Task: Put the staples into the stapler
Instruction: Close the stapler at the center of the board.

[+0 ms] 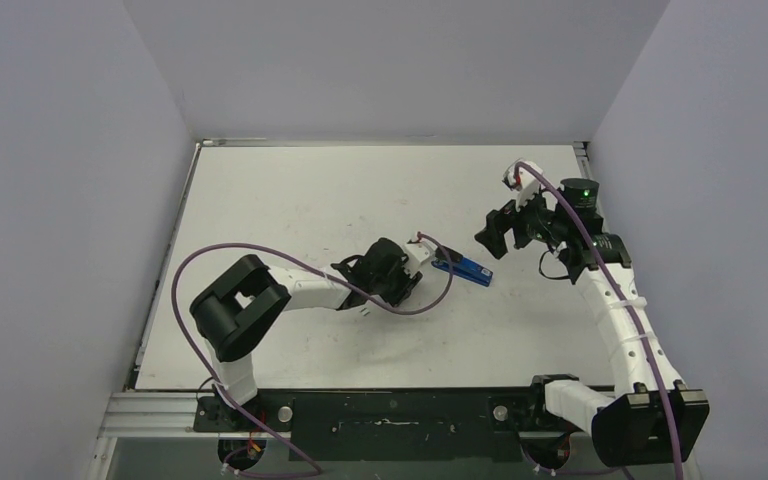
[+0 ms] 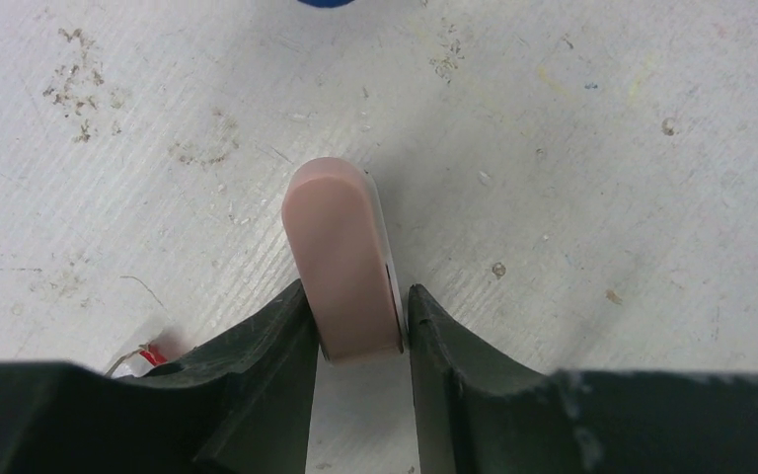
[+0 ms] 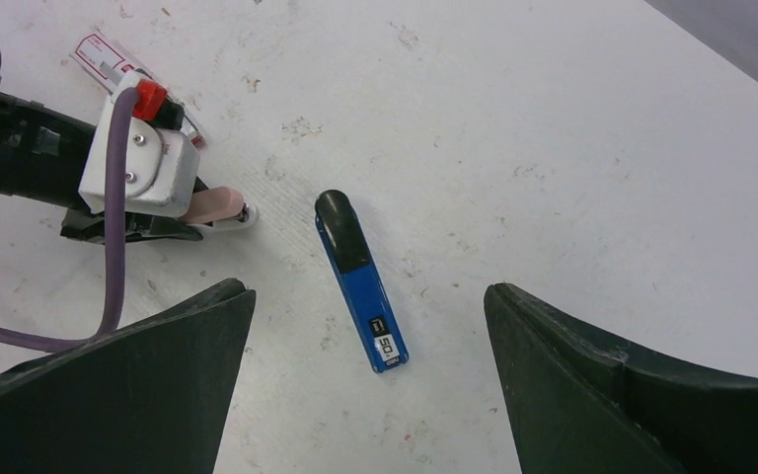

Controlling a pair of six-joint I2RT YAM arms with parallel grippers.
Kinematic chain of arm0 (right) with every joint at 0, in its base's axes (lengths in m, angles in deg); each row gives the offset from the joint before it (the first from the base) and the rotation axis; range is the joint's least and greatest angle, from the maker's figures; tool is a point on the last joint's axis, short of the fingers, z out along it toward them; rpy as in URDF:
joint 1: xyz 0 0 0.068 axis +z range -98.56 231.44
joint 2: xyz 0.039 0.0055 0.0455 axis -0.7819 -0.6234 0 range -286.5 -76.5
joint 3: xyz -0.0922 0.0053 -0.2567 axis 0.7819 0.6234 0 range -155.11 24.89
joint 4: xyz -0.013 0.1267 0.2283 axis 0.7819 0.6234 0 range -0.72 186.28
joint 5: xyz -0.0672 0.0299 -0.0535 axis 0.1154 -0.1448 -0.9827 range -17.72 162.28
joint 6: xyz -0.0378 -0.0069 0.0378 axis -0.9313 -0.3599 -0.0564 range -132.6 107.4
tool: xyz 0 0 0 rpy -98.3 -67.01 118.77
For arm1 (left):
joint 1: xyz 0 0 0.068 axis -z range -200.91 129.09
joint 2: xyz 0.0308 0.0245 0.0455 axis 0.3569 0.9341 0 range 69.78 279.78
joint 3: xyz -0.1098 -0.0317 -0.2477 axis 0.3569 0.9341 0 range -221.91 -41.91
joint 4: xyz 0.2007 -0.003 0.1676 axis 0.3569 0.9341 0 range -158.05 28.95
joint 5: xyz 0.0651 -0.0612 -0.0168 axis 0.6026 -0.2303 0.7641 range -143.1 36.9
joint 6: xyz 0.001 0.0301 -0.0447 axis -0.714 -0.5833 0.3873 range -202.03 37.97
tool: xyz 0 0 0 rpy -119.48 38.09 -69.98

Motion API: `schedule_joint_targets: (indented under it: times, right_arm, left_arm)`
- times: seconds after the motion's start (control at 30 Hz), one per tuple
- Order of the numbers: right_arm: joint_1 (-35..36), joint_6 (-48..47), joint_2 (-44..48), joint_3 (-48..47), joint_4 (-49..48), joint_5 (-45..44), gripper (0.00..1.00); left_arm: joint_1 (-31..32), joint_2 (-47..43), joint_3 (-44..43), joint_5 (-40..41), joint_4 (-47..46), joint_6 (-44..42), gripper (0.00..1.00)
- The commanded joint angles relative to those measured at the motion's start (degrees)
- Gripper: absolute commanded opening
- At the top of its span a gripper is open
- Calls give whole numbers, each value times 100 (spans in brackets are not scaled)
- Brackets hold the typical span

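Left pincer [image 2: 360,296] clamping one pink block [image 2: 341,252], one stapler [image 3: 360,281] loose on the table

A white table [image 1: 340,190] fills the scene, its top scuffed and speckled with grey-brown marks. A plain pale left wall [image 1: 60,150], far wall [image 1: 390,60] and right wall [image 1: 720,120] close it in. Along the near edge an aluminium rail [image 1: 150,408] carries a black plate [image 1: 400,425]. The light is soft and even.
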Motion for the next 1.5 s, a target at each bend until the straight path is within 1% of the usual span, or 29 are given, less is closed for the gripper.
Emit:
schedule_joint_targets:
  times: [0.0, 0.07, 0.17, 0.27, 0.33, 0.43, 0.53, 0.57, 0.6, 0.67, 0.73, 0.87, 0.97, 1.17, 1.47]
  right_arm:
    - [-40, 483, -141, -68, -342, 432, 90]
    - [-50, 597, -307, -178, -216, 523, 90]
    - [-59, 233, -649, -538, 372, 910, 90]
    - [-71, 272, -690, -455, 270, 1279, 90]
    - [-74, 654, -702, -220, -81, 1511, 90]
    - [-74, 1150, -877, 46, -444, 1993, 90]
    - [-65, 1870, -1034, 237, -995, 2411, 90]
    - [-43, 2353, -1115, 276, -1277, 2560, 90]
    - [-6, 2528, -1201, 299, -1387, 2701, 90]
    - [159, 3031, -1405, 312, -1651, 2919, 90]
    - [346, 3278, -1552, 323, -1800, 3027, 90]
    - [599, 3479, -1826, 312, -1881, 3076, 90]
    - [718, 3680, -2085, 237, -1999, 3376, 90]
    - [952, 3210, -2577, -248, -1367, 3711, 90]
    - [1189, 3126, -2922, -329, -1332, 3926, 90]
  left_arm:
    - [-129, -219, 116, -393, 54, -650, 11]
    - [-170, -383, 134, -557, 13, -849, 7]
    - [-311, -664, 128, -932, -31, -1086, 0]
    - [-470, -1016, 98, -1400, -24, -1322, 0]
    - [-576, -1210, -33, -1781, 183, -1535, 0]
    - [-705, -1339, -392, -2377, 781, -1771, 0]
    - [-711, -1436, -693, -2771, 1344, -2103, 0]
    - [-711, -1435, -823, -2837, 1551, -2212, 0]
    - [-711, -1432, -936, -2887, 1652, -2269, 0]
    - [-712, -1417, -1125, -2946, 1885, -2480, 0]
    - [-711, -1404, -1289, -3006, 2034, -2605, 0]
    - [-693, -1389, -1643, -3067, 2295, -2717, 0]
    - [-637, -1361, -1870, -2994, 2551, -2854, 0]
    - [-548, -1368, -2028, -2740, 2760, -2956, 0]
    - [-516, -1397, -1966, -2438, 2640, -3097, 0]
